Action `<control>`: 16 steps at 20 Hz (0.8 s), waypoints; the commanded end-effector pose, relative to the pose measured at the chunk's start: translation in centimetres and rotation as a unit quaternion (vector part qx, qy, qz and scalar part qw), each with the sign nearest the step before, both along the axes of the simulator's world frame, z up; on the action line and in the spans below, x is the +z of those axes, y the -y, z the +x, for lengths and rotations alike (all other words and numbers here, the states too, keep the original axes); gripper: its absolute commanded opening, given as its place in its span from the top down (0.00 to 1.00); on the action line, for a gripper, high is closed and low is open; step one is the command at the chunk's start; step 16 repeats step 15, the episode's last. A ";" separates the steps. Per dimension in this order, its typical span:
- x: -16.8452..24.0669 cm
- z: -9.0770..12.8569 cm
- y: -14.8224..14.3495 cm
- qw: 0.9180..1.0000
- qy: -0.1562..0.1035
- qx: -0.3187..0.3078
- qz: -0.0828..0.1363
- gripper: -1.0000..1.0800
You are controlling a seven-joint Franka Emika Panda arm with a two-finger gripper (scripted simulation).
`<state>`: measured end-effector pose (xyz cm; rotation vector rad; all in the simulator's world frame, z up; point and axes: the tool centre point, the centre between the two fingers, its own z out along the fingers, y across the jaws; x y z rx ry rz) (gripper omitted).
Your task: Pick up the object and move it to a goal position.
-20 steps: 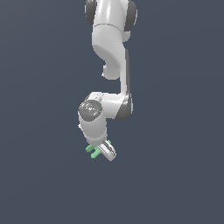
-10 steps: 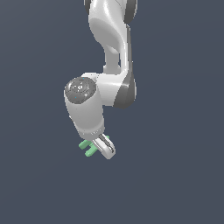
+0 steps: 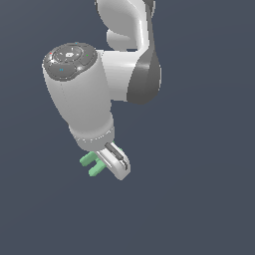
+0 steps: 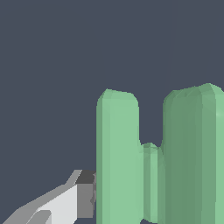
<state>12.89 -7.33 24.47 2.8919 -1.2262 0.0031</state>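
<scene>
The object [image 3: 91,165] is a small light-green piece of two short parallel bars joined in the middle. It sits between the fingers of my white gripper [image 3: 107,163], which is shut on it and holds it in the air below the wrist. Its two bars stick out toward the exterior view's left. In the wrist view the object [image 4: 117,157] fills much of the picture, with one grey-padded finger [image 4: 70,201] pressed against its side. The other finger is hidden behind the piece.
The arm's big white wrist link [image 3: 82,94] and dark elbow joint [image 3: 147,74] fill the upper middle of the exterior view. Around them is only a plain dark blue-grey background, with no table or goal marker visible.
The arm with the green piece has come closer to the exterior camera and looks much larger. The gripper has shifted slightly toward the exterior view's left, still shut on the piece.
</scene>
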 end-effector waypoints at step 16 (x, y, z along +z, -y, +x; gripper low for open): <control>4.0 1.2 0.2 1.000 -0.001 0.000 0.001 1.00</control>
